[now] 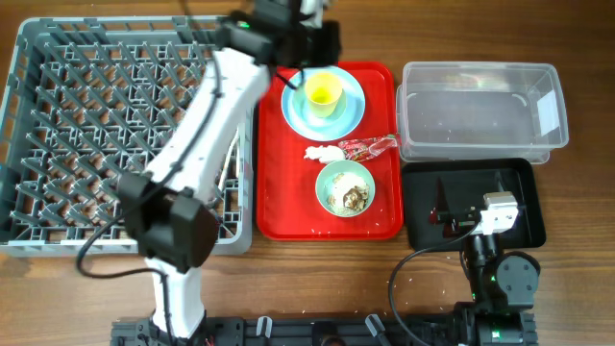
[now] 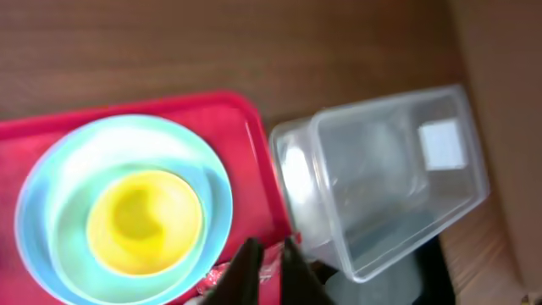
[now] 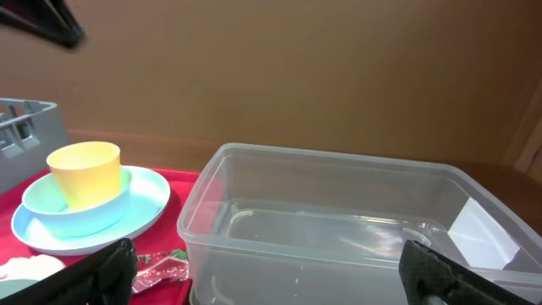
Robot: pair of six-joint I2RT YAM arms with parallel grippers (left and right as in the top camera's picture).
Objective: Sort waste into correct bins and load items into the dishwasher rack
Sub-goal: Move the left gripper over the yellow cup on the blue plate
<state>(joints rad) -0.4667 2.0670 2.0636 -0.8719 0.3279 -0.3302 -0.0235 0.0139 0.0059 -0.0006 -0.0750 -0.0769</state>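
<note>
A yellow cup stands in a light blue bowl on a light blue plate at the back of the red tray. My left gripper hangs above the tray's back edge near the cup. Its fingers are almost together, with only red tray and wrapper showing through the slit. A white napkin and a red wrapper lie mid-tray. Food scraps fill a mint-green bowl. My right gripper stands wide open over the black tray, facing the clear tub.
The grey dishwasher rack fills the table's left side, and my left arm crosses over its right edge. The clear tub and the black tray stand one behind the other right of the red tray. Bare wood lies along the front edge.
</note>
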